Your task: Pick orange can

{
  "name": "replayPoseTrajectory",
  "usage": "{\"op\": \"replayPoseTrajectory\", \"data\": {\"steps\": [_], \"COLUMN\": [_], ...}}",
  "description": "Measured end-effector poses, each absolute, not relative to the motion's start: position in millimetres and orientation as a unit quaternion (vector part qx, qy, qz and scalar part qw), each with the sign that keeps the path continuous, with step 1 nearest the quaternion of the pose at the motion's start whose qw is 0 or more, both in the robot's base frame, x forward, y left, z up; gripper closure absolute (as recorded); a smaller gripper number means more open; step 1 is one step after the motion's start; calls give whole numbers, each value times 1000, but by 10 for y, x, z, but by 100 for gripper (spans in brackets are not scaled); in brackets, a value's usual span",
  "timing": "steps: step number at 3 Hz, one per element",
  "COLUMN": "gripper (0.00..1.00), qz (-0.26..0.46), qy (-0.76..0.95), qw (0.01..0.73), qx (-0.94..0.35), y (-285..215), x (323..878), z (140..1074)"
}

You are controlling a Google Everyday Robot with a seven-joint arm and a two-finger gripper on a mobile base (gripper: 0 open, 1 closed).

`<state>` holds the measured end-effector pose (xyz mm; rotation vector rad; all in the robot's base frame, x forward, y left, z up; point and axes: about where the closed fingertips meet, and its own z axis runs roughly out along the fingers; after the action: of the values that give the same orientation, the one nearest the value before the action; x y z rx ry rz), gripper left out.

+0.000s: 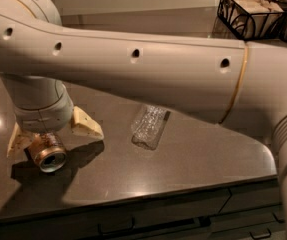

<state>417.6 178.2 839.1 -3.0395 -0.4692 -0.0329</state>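
Observation:
The orange can lies on its side on the dark countertop at the left, its silver open end facing the front edge. My gripper hangs from the thick white arm directly over the can. Its two cream fingertips are spread wide, one on each side of the can. The can's rear half is hidden under the wrist. The jaws are open, and I see no squeeze on the can.
A clear plastic water bottle lies on its side to the right of the can. A black wire basket stands at the back right. The counter's front edge runs just below the can, with drawers beneath.

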Motion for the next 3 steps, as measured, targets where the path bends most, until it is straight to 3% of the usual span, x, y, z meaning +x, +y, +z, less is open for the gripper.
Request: {"op": "replayPoseTrajectory", "data": {"steps": [1,3], "gripper": [18,64], "qz": [-22,-32], "qy": [-163,-162], "qw": [20,21], "qx": [-986,-986], "y": [1825,1981], "x": [4169,4132], "z": [8369,8534]}}
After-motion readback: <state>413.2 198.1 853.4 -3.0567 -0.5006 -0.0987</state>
